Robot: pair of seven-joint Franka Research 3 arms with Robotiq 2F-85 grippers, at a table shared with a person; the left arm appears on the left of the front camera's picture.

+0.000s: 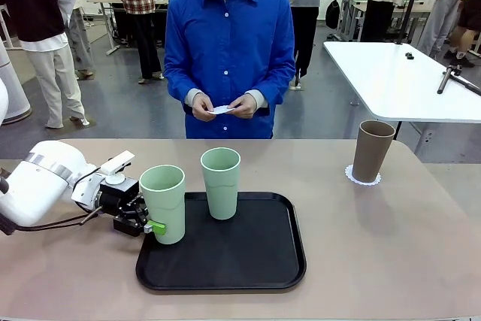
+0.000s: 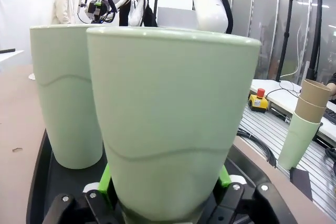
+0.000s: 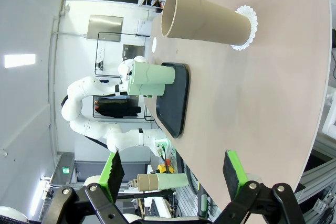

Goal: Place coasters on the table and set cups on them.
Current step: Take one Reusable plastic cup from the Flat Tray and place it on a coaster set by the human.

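My left gripper (image 1: 148, 225) is shut on a pale mint cup (image 1: 164, 204) at the left edge of the black tray (image 1: 225, 264). In the left wrist view that cup (image 2: 173, 124) sits between the green pads (image 2: 105, 179). A second mint cup (image 1: 221, 183) stands upright farther back on the tray. On the table (image 1: 376, 238), at the far right, the brown cup (image 1: 373, 150) stands on a white lacy coaster (image 1: 363, 177). The person's hands hold another coaster (image 1: 220, 109). My right gripper (image 3: 173, 169) is open above the table, well short of the brown cup (image 3: 205, 22).
A white table (image 1: 398, 80) with dark tools stands beyond the far right corner. Bare tabletop lies right of the tray and in front of it. A stack of spare cups (image 2: 304, 124) stands off the table on the robot's side. People move about in the background.
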